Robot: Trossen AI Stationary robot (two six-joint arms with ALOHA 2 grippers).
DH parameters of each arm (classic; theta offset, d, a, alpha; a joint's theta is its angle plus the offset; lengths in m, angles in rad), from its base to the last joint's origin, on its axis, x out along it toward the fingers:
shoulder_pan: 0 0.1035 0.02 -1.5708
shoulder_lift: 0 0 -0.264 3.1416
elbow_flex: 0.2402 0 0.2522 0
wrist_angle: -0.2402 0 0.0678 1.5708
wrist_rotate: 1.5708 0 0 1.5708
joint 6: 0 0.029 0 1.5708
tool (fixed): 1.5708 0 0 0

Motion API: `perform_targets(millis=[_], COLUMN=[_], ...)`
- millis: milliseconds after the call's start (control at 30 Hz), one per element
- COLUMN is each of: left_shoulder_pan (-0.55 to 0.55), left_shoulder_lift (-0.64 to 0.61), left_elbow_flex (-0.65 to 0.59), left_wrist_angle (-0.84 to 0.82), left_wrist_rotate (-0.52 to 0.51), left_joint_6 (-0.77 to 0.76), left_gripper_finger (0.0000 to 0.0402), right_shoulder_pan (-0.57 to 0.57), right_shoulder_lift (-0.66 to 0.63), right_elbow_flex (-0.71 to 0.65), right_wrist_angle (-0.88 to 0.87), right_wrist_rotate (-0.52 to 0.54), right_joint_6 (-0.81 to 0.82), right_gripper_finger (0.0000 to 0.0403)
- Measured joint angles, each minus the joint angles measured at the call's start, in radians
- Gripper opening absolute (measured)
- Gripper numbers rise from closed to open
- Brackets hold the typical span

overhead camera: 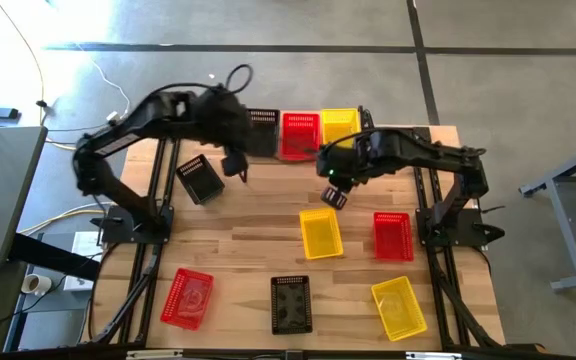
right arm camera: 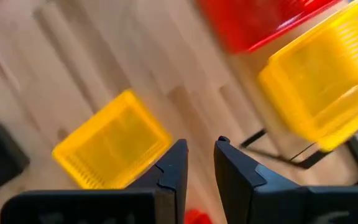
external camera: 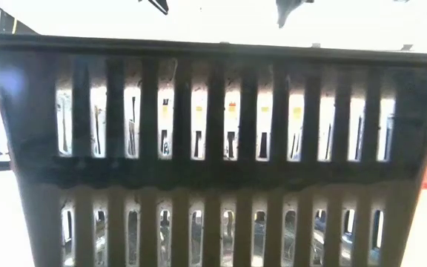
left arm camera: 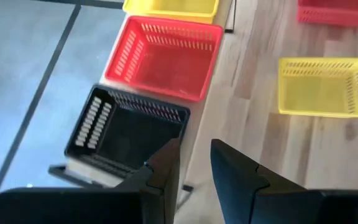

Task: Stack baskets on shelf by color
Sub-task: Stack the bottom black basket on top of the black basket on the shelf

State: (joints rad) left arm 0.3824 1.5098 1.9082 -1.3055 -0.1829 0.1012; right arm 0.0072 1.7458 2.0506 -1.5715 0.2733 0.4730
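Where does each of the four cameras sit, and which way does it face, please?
High: overhead, looking straight down; both arms, table.
Low: table height, filled by a black basket; no arm recognisable.
Left wrist: past the left gripper to the shelf.
Right wrist: past the right gripper to a yellow basket.
Shared: wrist views both show shelf baskets.

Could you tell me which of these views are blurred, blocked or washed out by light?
Low view: a black basket right at the lens blocks nearly everything, backlit by blown-out white. Right wrist view: motion blur smears the yellow basket and the shelf's baskets. Left wrist view: sharp. High view: evenly lit, with glare on the floor at the left.
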Motion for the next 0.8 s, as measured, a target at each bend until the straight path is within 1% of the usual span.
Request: perform_targets(millis=[200, 400, 633, 800], left_shoulder_pan=[-0.005, -0.005, -0.005, -0.006], left_shoulder_lift=[-0.171, -0.277, -0.359, -0.408], left_elbow_flex=[-0.174, -0.295, -0.428, -0.514], left_wrist_angle=[0.062, 0.082, 0.08, 0.102], left_wrist_rotate=[0.0, 0.008, 0.1, 0.146], left_joint_6=[-0.092, -0.178, -0.249, -0.317], left_gripper_finger=[0.0083, 0.0083, 0.0083, 0.0083], right_shoulder_pan=[0.059, 0.13, 0.216, 0.274], right_shoulder_lift=[0.0, 0.0, 0.0, 0.0], right_elbow_flex=[-0.076, -0.133, -0.193, -0.232], right_wrist_angle=[0.008, 0.099, 0.284, 0.398], right_wrist_rotate=[-0.095, -0.219, -0.342, -0.358], right_joint_6=[0.026, 0.025, 0.02, 0.016], right_gripper_finger=[0.0066, 0.0066, 0.0066, 0.0066])
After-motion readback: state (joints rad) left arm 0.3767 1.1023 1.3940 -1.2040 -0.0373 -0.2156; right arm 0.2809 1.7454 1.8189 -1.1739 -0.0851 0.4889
